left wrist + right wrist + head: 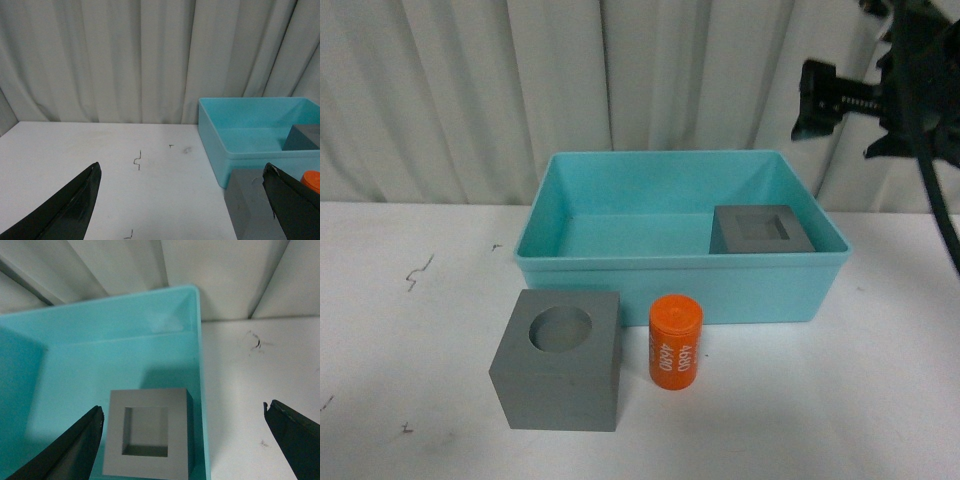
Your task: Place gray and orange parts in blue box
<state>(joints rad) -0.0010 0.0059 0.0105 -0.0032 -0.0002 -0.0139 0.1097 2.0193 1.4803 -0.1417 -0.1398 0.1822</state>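
Note:
The blue box (680,262) stands at mid-table. Inside it, at its right end, sits a gray cube with a square recess (761,231). In front of the box on the table stand a gray cube with a round recess (560,360) and, right of it, an upright orange cylinder (675,343). My right gripper (183,410) hangs open above the square-recess cube (146,432) and the box wall (197,365), holding nothing. My left gripper (182,167) is open over bare table, left of the box (220,150); the round-recess cube (245,200) lies by one finger.
The white table (880,400) carries small dark marks (417,272). A pleated white curtain (470,90) closes off the back. The right arm (910,80) is raised at the upper right of the front view. The left arm is outside the front view.

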